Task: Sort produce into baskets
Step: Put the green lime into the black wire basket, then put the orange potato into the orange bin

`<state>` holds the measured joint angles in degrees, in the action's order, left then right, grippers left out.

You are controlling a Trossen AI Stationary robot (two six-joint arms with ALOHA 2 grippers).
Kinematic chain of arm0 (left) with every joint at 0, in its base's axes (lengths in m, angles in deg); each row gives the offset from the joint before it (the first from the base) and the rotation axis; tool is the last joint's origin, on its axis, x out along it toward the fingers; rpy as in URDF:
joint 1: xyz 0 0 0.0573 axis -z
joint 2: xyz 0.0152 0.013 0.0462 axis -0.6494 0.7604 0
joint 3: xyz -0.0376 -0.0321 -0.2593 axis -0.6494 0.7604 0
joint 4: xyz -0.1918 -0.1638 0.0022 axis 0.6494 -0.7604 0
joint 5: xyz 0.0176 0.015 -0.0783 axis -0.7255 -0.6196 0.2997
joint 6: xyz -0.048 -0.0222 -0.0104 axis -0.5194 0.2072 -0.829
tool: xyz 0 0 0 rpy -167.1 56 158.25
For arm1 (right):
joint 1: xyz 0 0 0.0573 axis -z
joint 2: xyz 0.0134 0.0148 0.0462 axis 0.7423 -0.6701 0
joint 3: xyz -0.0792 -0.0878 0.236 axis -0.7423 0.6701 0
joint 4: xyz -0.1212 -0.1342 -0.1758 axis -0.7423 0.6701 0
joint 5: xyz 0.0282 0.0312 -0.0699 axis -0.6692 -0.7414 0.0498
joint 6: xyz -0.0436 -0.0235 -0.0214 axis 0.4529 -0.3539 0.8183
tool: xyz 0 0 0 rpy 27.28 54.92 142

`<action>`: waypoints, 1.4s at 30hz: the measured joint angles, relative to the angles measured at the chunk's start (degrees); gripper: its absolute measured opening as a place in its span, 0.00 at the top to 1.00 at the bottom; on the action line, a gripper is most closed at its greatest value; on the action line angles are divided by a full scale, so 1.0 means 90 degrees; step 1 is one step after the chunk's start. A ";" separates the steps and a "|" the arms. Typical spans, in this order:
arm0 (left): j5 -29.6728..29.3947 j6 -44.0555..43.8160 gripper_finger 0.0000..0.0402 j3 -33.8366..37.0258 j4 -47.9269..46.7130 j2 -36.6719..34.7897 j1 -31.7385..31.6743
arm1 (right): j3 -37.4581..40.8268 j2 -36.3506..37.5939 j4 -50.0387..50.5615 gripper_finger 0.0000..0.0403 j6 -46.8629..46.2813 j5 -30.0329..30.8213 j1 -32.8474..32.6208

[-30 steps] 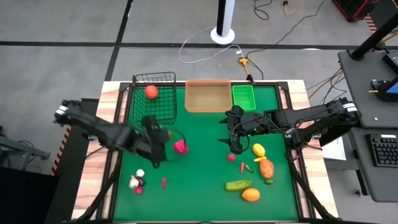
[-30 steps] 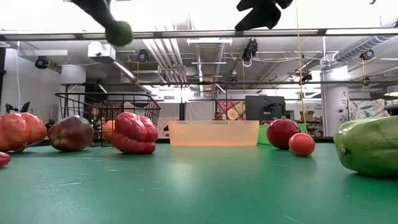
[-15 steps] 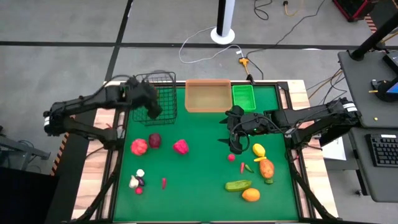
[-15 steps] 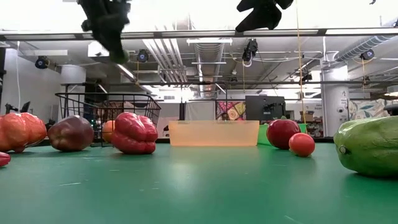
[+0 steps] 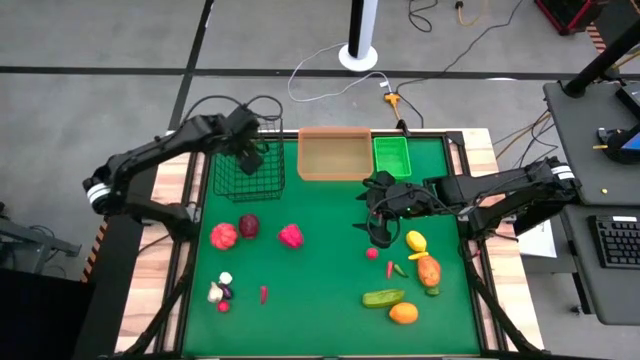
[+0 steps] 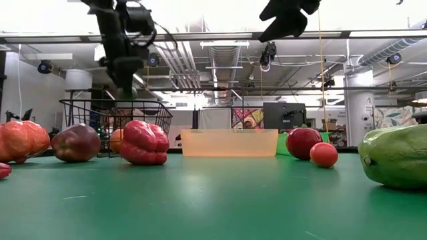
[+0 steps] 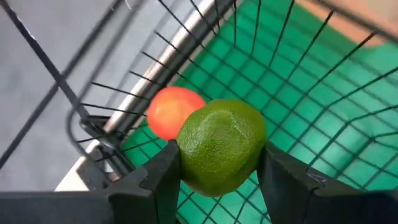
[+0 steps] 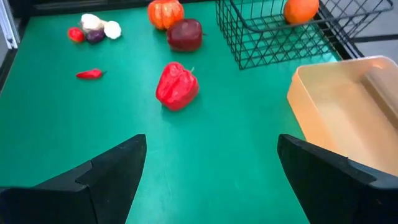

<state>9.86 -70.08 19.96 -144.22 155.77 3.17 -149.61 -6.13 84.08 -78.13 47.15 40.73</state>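
My left gripper is shut on a green lime over the black wire basket at the table's far left. An orange round fruit lies on the basket's floor below the lime. My right gripper hangs open and empty above the table's middle right, near side of the green bin. The tan tray stands between basket and bin. A red pepper, a dark red piece and an orange-red piece lie on the mat near the basket. My left gripper pinches the lime's two opposite sides between its two fingers. The fingers point down into the basket's open top. The lime hangs clear above the basket floor and the orange fruit.
At the right lie a yellow piece, a small red ball, chillies, a carrot-like piece, a cucumber and an orange. Small pieces and a chilli lie near left.
My left gripper has carried the lime from above the mat's left middle toward the table's far edge, and now stands over the wire basket, lower than half a second ago. It has stayed shut on the lime.
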 joint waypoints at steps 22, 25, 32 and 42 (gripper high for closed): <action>-0.0506 -0.0074 0.43 0.0095 0.0204 0.0794 -0.0167 | 0.0002 0.0000 -0.0009 0.12 0.0041 -0.0003 0.0000; -0.0804 -0.0107 0.42 0.0095 0.0199 0.0676 -0.0156 | 0.0002 0.0000 -0.0009 0.12 0.0037 -0.0002 0.0000; -0.0404 -0.0920 0.41 0.0129 0.0450 -0.0016 0.0531 | 0.0002 0.0000 0.0130 0.12 -0.0320 -0.0005 -0.0001; -0.0928 -0.1898 0.41 0.0157 0.1057 -0.1019 0.3261 | -0.0224 0.0000 0.1188 0.12 -0.1456 0.0351 0.0001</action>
<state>1.52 -87.16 21.37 -134.70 146.59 32.52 -151.62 -6.13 94.78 -91.23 50.31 40.73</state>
